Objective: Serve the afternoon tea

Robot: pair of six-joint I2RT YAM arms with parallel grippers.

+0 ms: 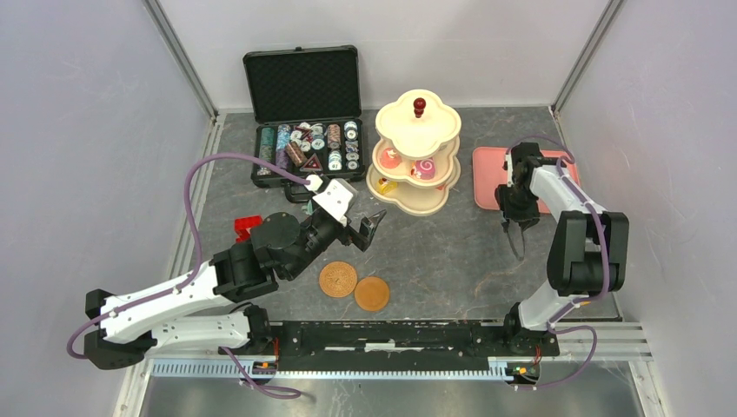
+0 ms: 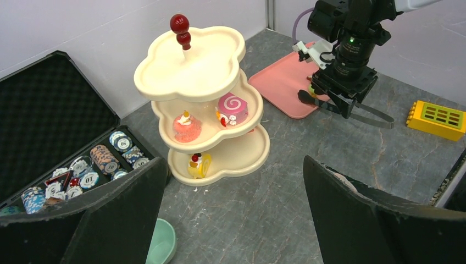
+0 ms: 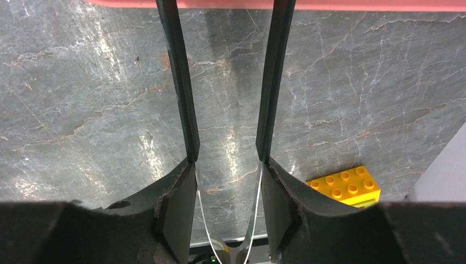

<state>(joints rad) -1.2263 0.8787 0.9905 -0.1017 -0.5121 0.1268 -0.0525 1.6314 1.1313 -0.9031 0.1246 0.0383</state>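
The left claw (image 1: 365, 229) gapes wide near the stand (image 2: 203, 66) at the tabletop's far middle; a careless swing could topple it. The right claw (image 1: 519, 224) pinches tongs (image 3: 184, 110), tips apart and empty, so a cake may slip. The middle tier holds a pink cake (image 2: 187, 126) and a swirl cake (image 2: 232, 107), the bottom a yellow cake (image 2: 197, 164). The case (image 1: 302, 82) holds chips (image 1: 317, 143).

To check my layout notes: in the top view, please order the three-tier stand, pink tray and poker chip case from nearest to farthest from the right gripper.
1. Pink tray, just beyond the right gripper, which holds tongs.
2. Three-tier stand, farther to its left.
3. Poker chip case, far left at the back.
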